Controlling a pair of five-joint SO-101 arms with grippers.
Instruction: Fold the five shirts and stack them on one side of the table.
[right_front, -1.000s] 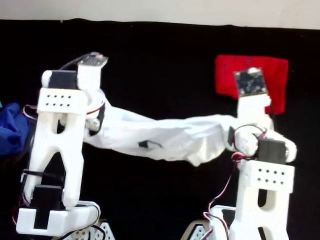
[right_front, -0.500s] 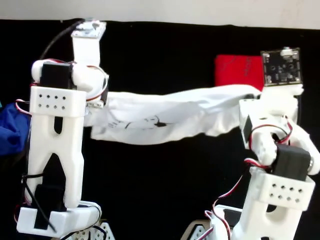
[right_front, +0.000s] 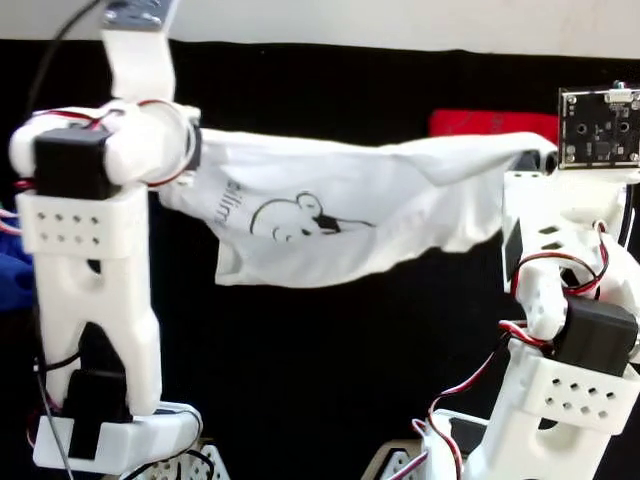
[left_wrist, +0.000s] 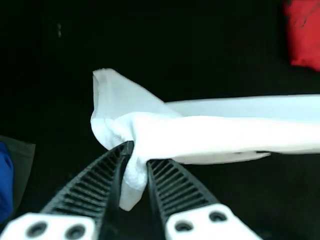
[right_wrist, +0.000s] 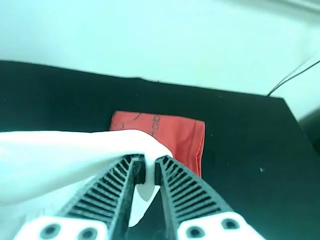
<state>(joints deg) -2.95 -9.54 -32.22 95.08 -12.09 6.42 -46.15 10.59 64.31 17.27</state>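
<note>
A white shirt with a black drawing hangs stretched in the air between the two arms, above the black table. My left gripper is shut on one end of the white shirt. My right gripper is shut on the other end of the white shirt. A folded red shirt lies flat on the table at the far right, its top edge peeking over the white cloth as the red shirt in the high view. It also sits far off as the red shirt in the left wrist view.
A blue shirt lies crumpled at the table's left edge, behind the left arm, with a patch of the blue shirt beside my left gripper. A pale wall runs behind the table's far edge.
Both arms have risen, lifting the white shirt higher off the table. It has spread out between them and the drawing now faces the high camera.
</note>
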